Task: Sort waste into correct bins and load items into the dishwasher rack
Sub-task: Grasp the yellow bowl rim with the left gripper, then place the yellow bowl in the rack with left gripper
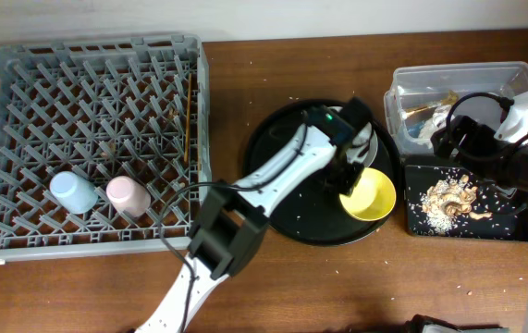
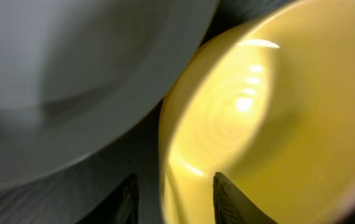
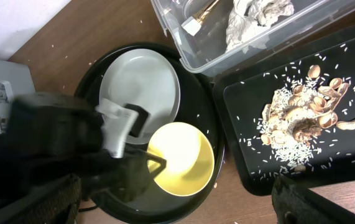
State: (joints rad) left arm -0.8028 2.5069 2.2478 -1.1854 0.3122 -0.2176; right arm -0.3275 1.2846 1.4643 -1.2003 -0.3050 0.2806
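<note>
Overhead view, starting at the left: the big grey dishwasher rack has the blue cup and the pink cup side by side near its front edge. The chopsticks lie along its right side.

Next over is the round black tray, with the left arm reaching across it from the front of the table. The plate sits toward the back of that tray. The yellow bowl is at the right-front part, right up against the plate.

On the left wrist cam the left gripper has one finger inside the bowl and one outside. The jaws are parted either side of the rim and, as far as I can see, not pinching it.

Further right is the clear tub, with crumpled white paper and a golden-brown scrap in it. Just in front of it is the flat black tray, holding the peanut shells with pale crumbs scattered around them.

The right gripper hangs over that side, fingers spread wide, holding nothing.
</note>
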